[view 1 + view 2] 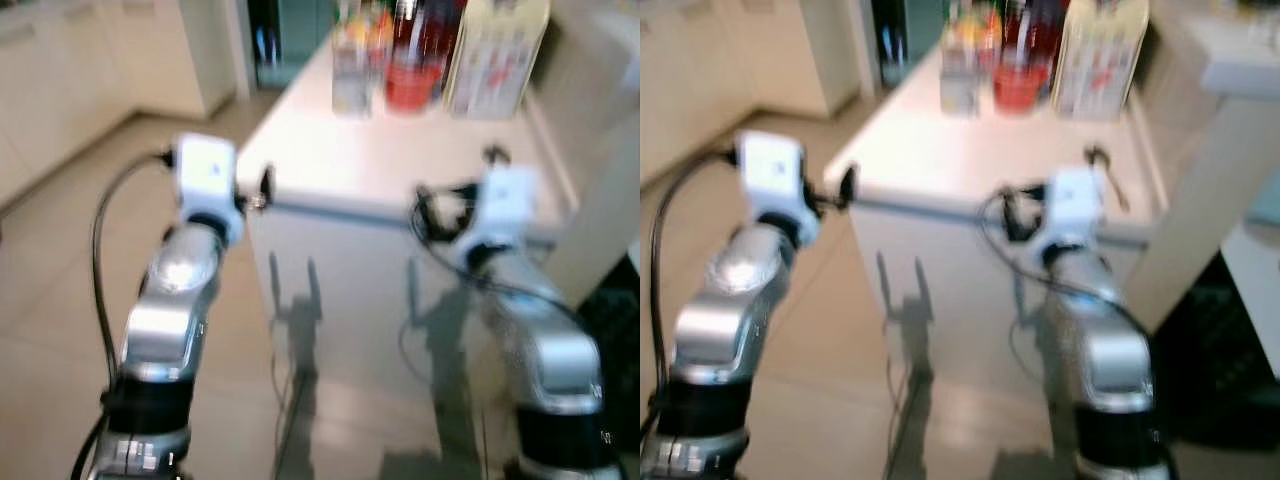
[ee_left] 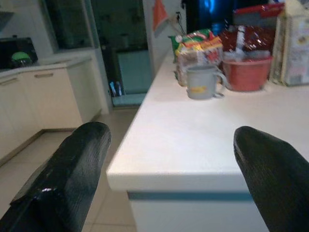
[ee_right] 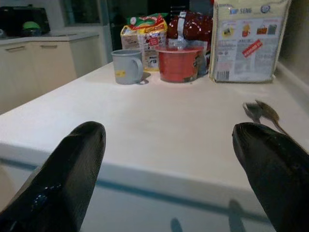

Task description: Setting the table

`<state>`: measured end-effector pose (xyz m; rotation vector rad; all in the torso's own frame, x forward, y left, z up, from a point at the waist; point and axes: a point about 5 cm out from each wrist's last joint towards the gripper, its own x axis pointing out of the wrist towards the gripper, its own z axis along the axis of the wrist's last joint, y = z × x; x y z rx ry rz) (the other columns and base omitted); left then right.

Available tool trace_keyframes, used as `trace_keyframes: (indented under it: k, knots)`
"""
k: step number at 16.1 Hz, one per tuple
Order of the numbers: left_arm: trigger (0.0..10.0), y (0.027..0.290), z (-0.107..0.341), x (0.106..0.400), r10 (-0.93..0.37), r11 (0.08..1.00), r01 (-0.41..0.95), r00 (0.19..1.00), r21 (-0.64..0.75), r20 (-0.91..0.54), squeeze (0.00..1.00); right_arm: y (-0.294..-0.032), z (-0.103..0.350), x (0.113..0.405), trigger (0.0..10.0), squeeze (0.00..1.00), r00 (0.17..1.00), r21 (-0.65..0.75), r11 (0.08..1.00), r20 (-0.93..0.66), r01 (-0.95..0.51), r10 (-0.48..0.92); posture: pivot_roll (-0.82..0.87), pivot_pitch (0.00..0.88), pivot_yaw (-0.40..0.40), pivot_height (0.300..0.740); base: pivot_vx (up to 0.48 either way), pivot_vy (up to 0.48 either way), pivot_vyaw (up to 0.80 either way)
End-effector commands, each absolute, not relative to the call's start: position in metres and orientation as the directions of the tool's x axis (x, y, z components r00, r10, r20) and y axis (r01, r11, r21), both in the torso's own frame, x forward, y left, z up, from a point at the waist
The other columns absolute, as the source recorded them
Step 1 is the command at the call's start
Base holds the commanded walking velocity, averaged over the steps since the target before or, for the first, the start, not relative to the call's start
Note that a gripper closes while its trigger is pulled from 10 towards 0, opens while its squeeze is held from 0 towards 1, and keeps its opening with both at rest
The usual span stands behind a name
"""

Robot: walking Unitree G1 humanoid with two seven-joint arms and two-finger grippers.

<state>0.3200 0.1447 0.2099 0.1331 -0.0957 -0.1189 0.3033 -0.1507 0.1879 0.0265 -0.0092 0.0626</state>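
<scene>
A white table (image 3: 159,125) stands before me, its near edge trimmed with a blue-grey strip. At its far end are a grey mug (image 3: 128,66), a red bowl (image 3: 179,63), snack packets (image 3: 145,30) and a tall white printed bag (image 3: 246,41). Two metal spoons (image 3: 263,111) lie on the right side of the top. My left gripper (image 2: 171,133) is open at the table's near left corner, holding nothing. My right gripper (image 3: 169,128) is open just short of the near edge, also holding nothing. The head views are blurred.
Cream kitchen cabinets (image 1: 60,80) line the left wall beyond a beige tiled floor (image 1: 50,300). A white panel (image 1: 1200,200) rises along the table's right side, with a dark area (image 1: 1230,370) low on the right. A dark doorway (image 2: 120,43) lies behind the table.
</scene>
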Motion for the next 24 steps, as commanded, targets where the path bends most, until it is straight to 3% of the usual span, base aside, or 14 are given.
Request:
trace_keyframes:
  k: [1,8,12,17,24]
  knots:
    - [10.0,0.156,0.210,0.320,-0.090,0.987,0.077,0.992,0.141,0.089,0.00,-0.139,0.194,0.305,10.0,0.00,0.994,0.039,0.994,0.024,-0.106,0.105,0.01,0.000,0.018,0.740,0.412,0.000,-0.80]
    - [10.0,0.154,0.210,0.319,-0.099,0.986,0.085,0.991,0.146,0.088,0.00,-0.144,0.193,0.306,10.0,0.00,0.998,0.026,0.997,-0.012,-0.066,0.067,0.01,0.000,0.018,0.740,0.409,0.000,-0.23]
    - [10.0,0.153,0.209,0.319,-0.108,0.984,0.094,0.990,0.150,0.086,0.00,-0.149,0.191,0.306,10.0,0.00,0.999,0.030,0.999,-0.036,-0.039,0.040,0.00,0.000,0.018,0.740,0.407,0.000,-0.76]
    - [10.0,0.152,0.209,0.319,-0.122,0.979,0.106,0.989,0.171,0.082,0.00,-0.145,0.187,0.304,10.0,0.00,0.996,0.032,0.998,-0.066,-0.055,0.057,0.00,0.000,0.018,0.740,0.383,0.000,0.00]
    - [10.0,0.154,0.207,0.316,-0.190,0.956,0.169,0.979,0.240,0.069,0.00,-0.145,0.183,0.305,10.0,0.00,0.994,0.044,0.998,-0.096,-0.053,0.057,0.01,0.000,0.014,0.740,0.036,0.000,0.00]
